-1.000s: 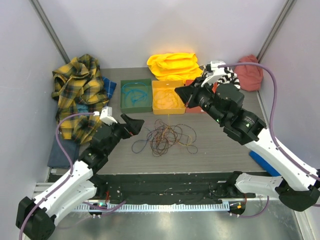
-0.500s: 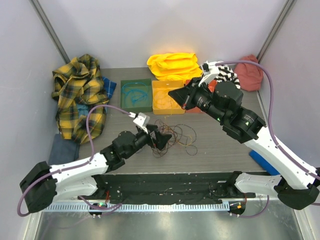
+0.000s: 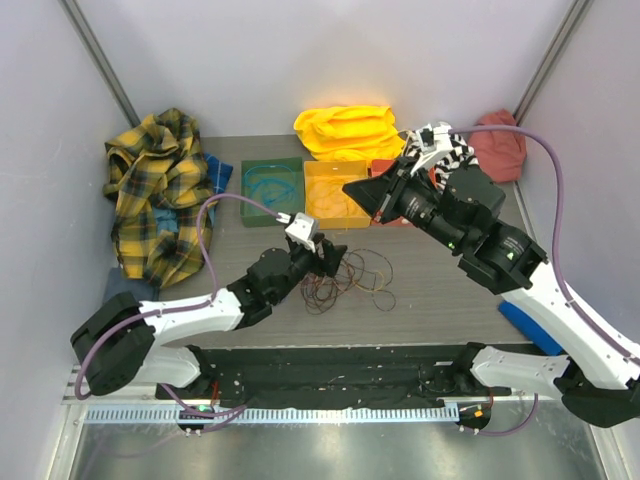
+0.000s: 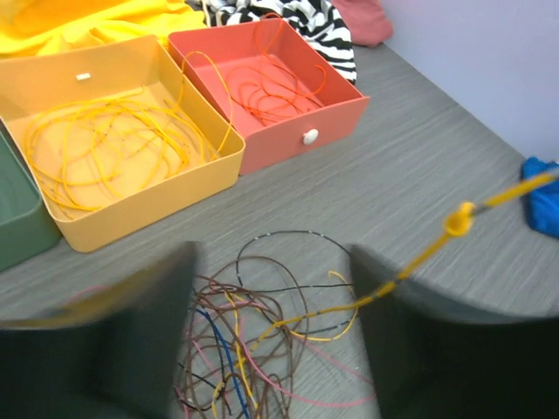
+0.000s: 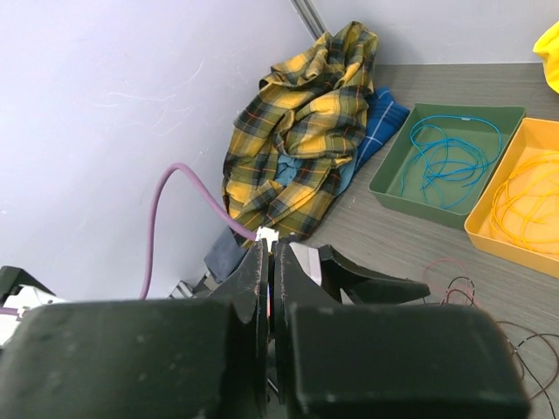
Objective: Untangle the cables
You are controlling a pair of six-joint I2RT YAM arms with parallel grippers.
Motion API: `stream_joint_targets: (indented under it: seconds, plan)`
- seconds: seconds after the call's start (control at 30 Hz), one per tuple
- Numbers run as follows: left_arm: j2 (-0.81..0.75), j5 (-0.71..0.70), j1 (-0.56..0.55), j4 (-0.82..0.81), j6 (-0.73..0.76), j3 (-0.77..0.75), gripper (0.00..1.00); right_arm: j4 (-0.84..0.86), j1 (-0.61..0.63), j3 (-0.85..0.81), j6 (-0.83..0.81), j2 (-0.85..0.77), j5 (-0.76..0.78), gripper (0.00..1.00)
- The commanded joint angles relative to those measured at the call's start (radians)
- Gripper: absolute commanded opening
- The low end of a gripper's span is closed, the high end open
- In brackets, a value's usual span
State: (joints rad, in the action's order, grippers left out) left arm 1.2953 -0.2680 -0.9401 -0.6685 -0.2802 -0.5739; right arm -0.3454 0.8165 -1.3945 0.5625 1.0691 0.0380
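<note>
The cables [image 3: 348, 275] are a loose tangle of thin brown, yellow, pink, blue and dark loops on the grey table, in front of the trays. My left gripper [image 3: 333, 255] hangs low over the tangle's left part. In the left wrist view my left gripper [image 4: 272, 262] is open, and the cables [image 4: 236, 340] lie between its blurred fingers [image 4: 131, 349]. One yellow cable [image 4: 458, 220] runs from the tangle across the right finger toward the right. My right gripper [image 3: 352, 187] is shut and raised over the trays; its tips [image 5: 269, 249] hold the yellow cable that rises from the tangle.
Along the back stand a green tray [image 3: 290, 215] with a teal cable, a yellow tray [image 3: 312, 215] with yellow cables, and a red tray [image 4: 336, 122] with orange-red cables. A plaid shirt [image 3: 160, 190] lies left; yellow [image 3: 345, 130], striped [image 3: 455, 150] and red [image 3: 500, 145] cloths lie behind.
My left arm has swung from the left side of the table rightward and forward onto the tangle, and its jaws have narrowed a little. The right gripper has barely moved and stays shut.
</note>
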Motion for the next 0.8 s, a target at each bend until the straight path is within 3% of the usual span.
stream_joint_targets:
  seconds: [0.0, 0.03, 0.07, 0.1, 0.2, 0.27, 0.3, 0.57, 0.77]
  plan:
    - [0.012, -0.059, 0.009, -0.086, 0.029, -0.037, 0.49, 0.017, 0.004, 0.011, 0.017, -0.04, -0.012, 0.01]
    - [0.004, -0.071, 0.009, -0.08, 0.029, -0.037, 0.33, 0.016, 0.006, 0.012, 0.016, -0.043, -0.01, 0.01]
    - [-0.019, -0.088, 0.011, -0.045, 0.024, -0.044, 0.0, 0.014, 0.004, 0.015, 0.014, -0.047, -0.007, 0.02]
    - [-0.034, -0.1, 0.009, -0.016, 0.021, -0.052, 0.0, -0.004, 0.006, 0.017, 0.013, -0.052, 0.0, 0.24]
    - [-0.14, -0.115, 0.011, 0.137, 0.024, -0.098, 0.0, -0.052, 0.006, 0.055, -0.004, -0.098, 0.069, 0.58]
    - [-0.192, -0.141, 0.014, 0.237, 0.013, -0.177, 0.0, -0.055, 0.007, 0.154, -0.001, -0.147, 0.126, 0.66]
    - [-0.233, -0.149, 0.015, 0.367, 0.003, -0.216, 0.0, -0.046, 0.006, 0.196, 0.002, -0.196, 0.137, 0.71]
    - [-0.206, -0.079, 0.021, 0.789, -0.071, -0.648, 0.0, 0.14, 0.024, 0.531, 0.06, -0.218, 0.076, 0.73]
    - [-0.168, 0.022, 0.018, 0.868, -0.151, -0.77, 0.0, 0.244, 0.087, 0.496, 0.03, -0.14, 0.092, 0.74]
